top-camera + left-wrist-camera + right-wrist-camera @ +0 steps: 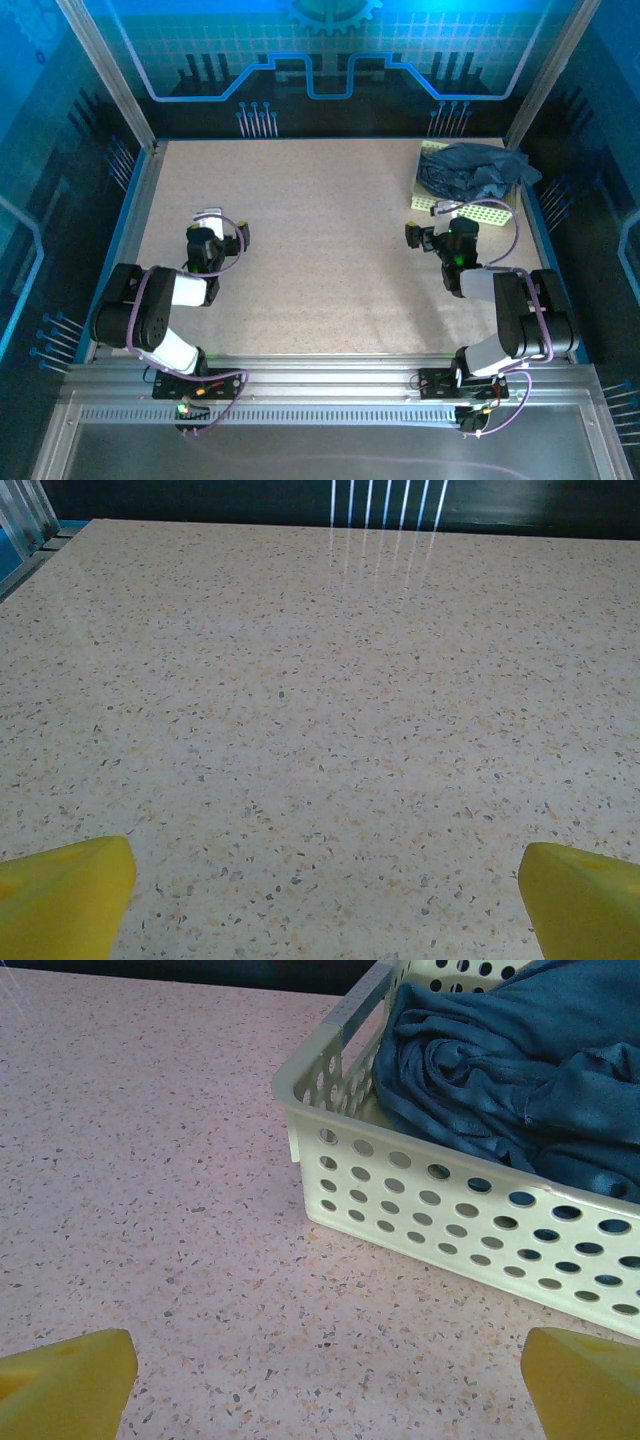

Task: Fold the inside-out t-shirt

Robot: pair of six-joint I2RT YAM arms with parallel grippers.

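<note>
The dark slate-blue t-shirt (pixel 478 168) lies crumpled in a pale yellow-green perforated basket (pixel 490 210) at the table's far right. From the right wrist, the bunched shirt (pixel 520 1070) fills the basket (pixel 420 1195), spilling above its rim. My right gripper (pixel 437 222) stands open just in front of the basket's near-left corner, its yellow fingertips (pixel 70 1380) wide apart over bare table. My left gripper (pixel 208 222) stands open at the left of the table, far from the shirt, with yellow fingertips (pixel 60 895) spread and nothing between them.
The speckled beige table (pixel 320 250) stretches between the two arms. Metal frame rails (pixel 140 190) and blue walls border it on the left, right and back.
</note>
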